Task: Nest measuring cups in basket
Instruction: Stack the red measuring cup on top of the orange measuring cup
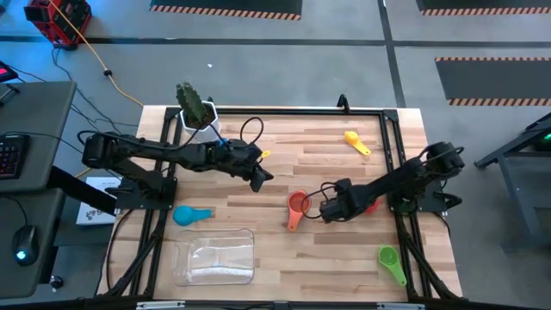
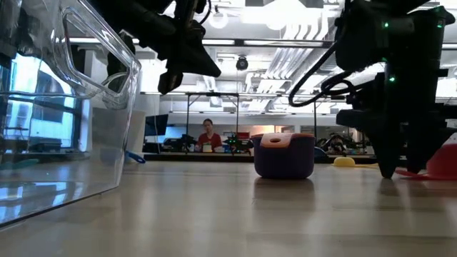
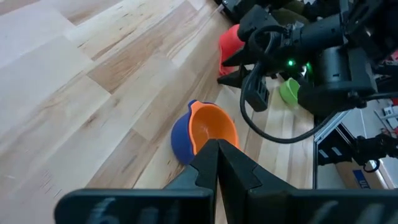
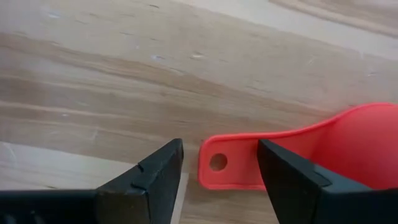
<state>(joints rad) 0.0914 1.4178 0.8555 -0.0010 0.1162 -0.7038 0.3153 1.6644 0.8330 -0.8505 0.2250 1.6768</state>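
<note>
An orange cup (image 1: 298, 205) sits nested inside a dark blue cup (image 3: 180, 138) at mid-table; both also show in the low view (image 2: 284, 154). My left gripper (image 1: 258, 177) hangs shut above the table, just left of and beyond them (image 3: 217, 152). My right gripper (image 4: 221, 169) is open and low at the table. Its fingers stand on either side of the free end of the red cup's handle (image 4: 227, 165), which lies flat on the wood. The red cup (image 1: 371, 206) is partly hidden under that arm. The clear basket (image 1: 215, 256) rests near the front-left edge.
A light blue cup (image 1: 191, 215) lies just beyond the basket. A yellow cup (image 1: 357, 142) lies far right and a green cup (image 1: 392, 263) near right. The white cactus pot (image 1: 198, 114) stands at the far edge. Black frame rails run along the table's sides.
</note>
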